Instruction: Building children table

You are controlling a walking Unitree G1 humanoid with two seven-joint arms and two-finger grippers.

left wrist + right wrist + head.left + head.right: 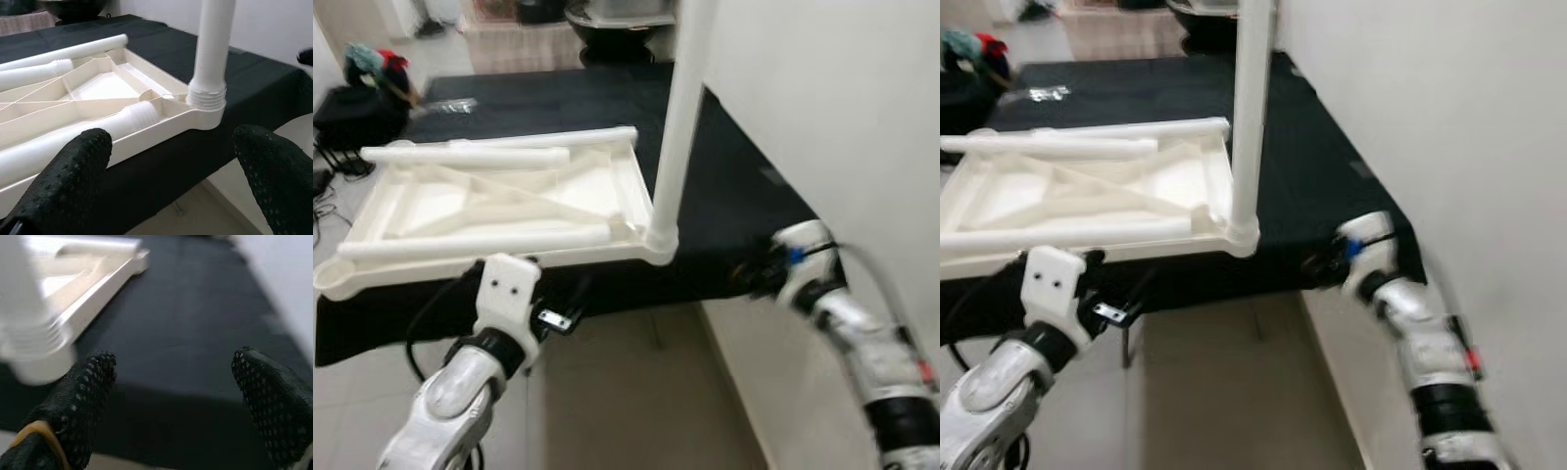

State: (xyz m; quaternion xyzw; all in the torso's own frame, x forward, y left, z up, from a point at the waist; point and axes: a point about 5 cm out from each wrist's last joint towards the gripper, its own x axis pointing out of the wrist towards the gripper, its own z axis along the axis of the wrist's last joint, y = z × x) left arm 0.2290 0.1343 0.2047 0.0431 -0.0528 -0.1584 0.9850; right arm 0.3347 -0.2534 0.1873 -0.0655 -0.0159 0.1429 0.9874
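Here both hands (171,166) gape by the black table's (499,196) near edge.

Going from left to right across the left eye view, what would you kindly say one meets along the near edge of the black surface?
Upturned white tabletop → left gripper → upright white leg → right gripper → white wall.

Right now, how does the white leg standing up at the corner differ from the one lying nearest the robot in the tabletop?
The upright leg stands vertical, its end seated in the corner socket of the upside-down tabletop. The loose leg lies flat inside the tabletop, its threaded end bare and unattached. Both are plain white round tubes.
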